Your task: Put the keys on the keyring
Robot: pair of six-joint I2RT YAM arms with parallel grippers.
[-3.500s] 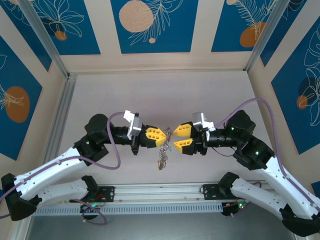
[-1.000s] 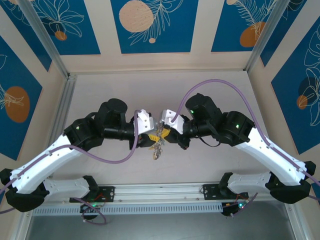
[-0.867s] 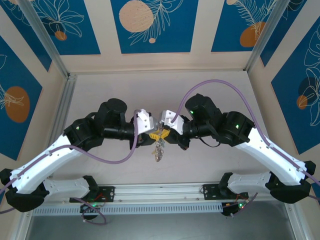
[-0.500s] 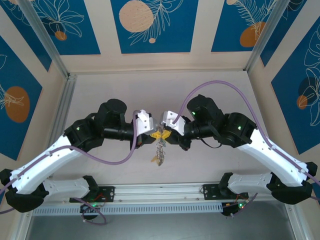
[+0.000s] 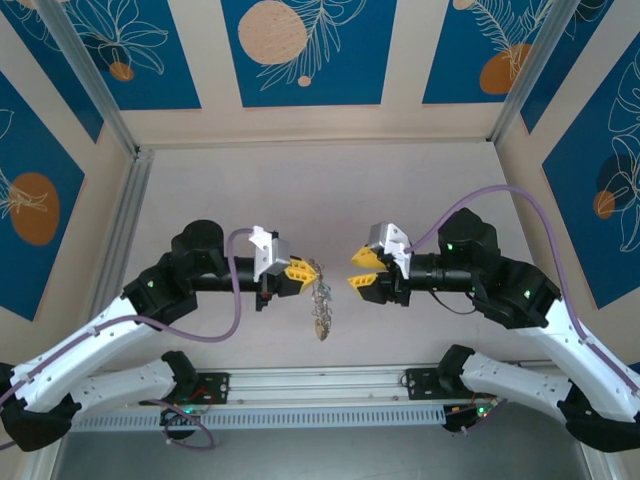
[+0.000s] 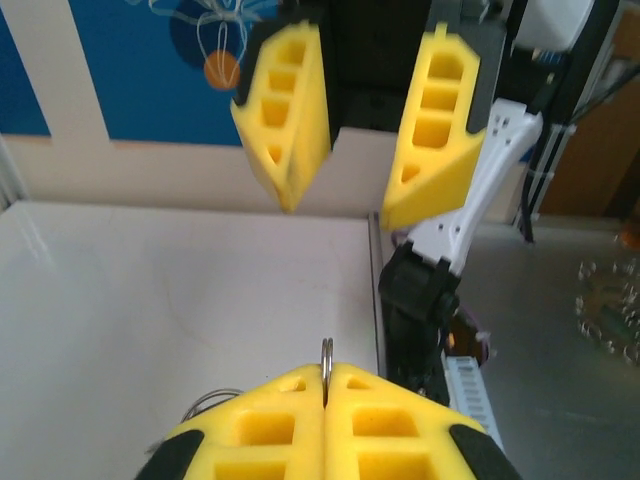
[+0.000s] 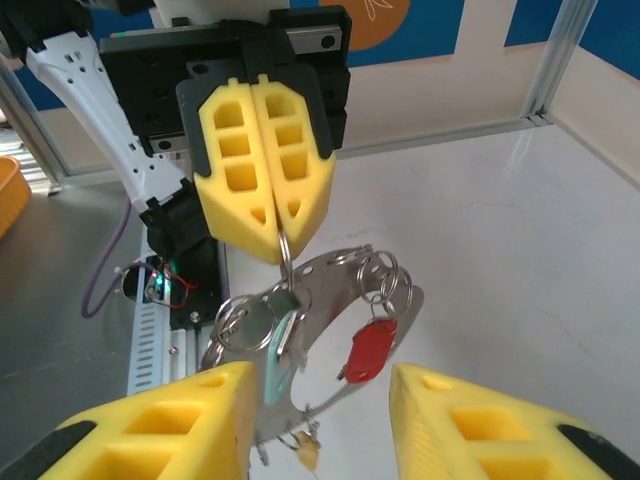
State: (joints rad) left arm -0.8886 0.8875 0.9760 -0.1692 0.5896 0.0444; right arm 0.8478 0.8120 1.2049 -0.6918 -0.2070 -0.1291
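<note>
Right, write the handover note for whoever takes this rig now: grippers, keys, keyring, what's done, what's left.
Left gripper: shut, pinching a thin wire loop at the top of the keyring, which hangs below it over the table.
Right gripper: open, facing the bunch but apart from it, holding nothing.
Keys: the red key and teal key hang from small rings on the keyring. The yellow key dangles at the bottom; its link is too small to tell.
Done: red and teal look attached.
Left: probably check the yellow one, then set the bunch down.
</note>
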